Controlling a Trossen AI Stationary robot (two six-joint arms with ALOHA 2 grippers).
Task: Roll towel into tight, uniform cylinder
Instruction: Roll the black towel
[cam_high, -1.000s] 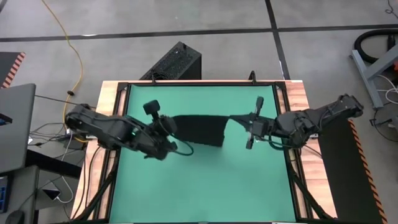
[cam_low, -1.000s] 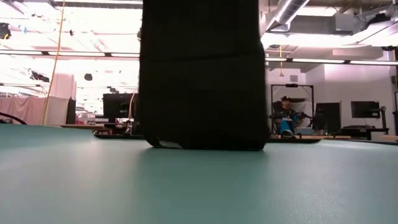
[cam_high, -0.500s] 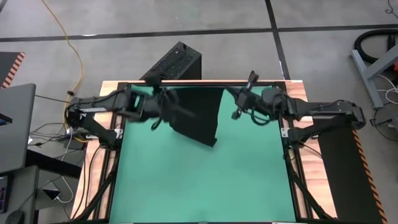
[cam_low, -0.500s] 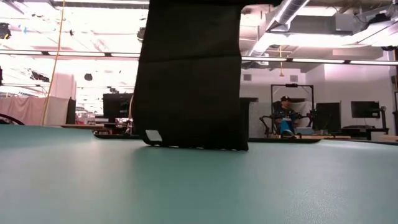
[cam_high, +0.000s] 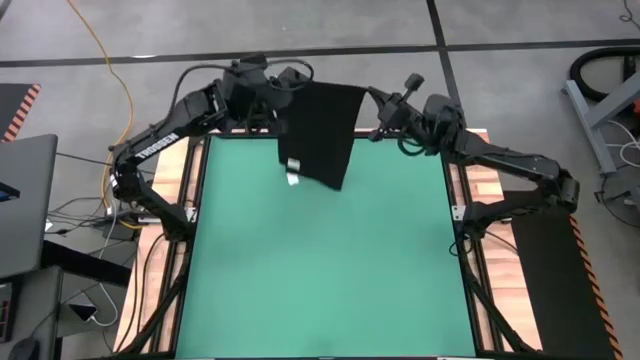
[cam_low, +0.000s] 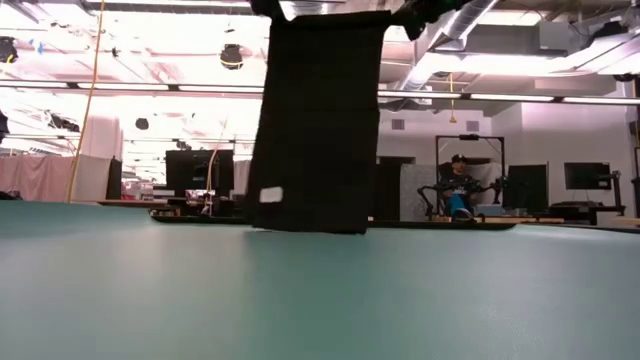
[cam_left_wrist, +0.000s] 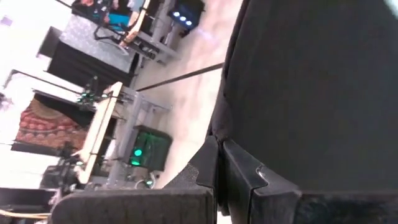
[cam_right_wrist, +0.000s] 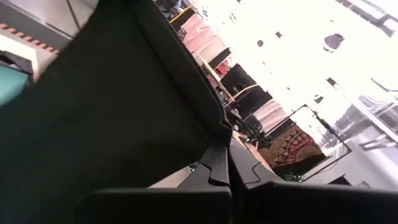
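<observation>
- The towel (cam_high: 320, 135) hung as a flat black sheet between the two claws, held up at the far edge of the green surface (cam_high: 320, 270), its top edge stretched from one claw across to the other.
- The left claw (cam_high: 283, 85) was pressed together on one top corner of the towel; in the left wrist view its fingers (cam_left_wrist: 239, 177) met with black cloth caught between them.
- The right claw (cam_high: 372, 100) was likewise pinching the opposite top corner, and the right wrist view showed its fingers (cam_right_wrist: 221, 165) shut on the cloth's edge.
- From each claw the towel lay inward toward the other claw and downward: the sheet dropped below both grips, with its long axis running roughly vertical.
- The top edge sloped slightly, the left corner sitting a little farther back than the right.
- In the low view the towel's (cam_low: 320, 120) bottom hem appeared to hang just above the surface near its far edge; whether it touched could not be told.
- The white tag (cam_low: 270, 194) sat near the bottom hem on the left claw's side, well below that claw.
- Neither claw was nearer: each held its own corner, so the coming move seemed to turn on both lowering together to lay the sheet flat toward the near side.
- My reading was that rolling had not begun; the cloth was fully unrolled.
</observation>
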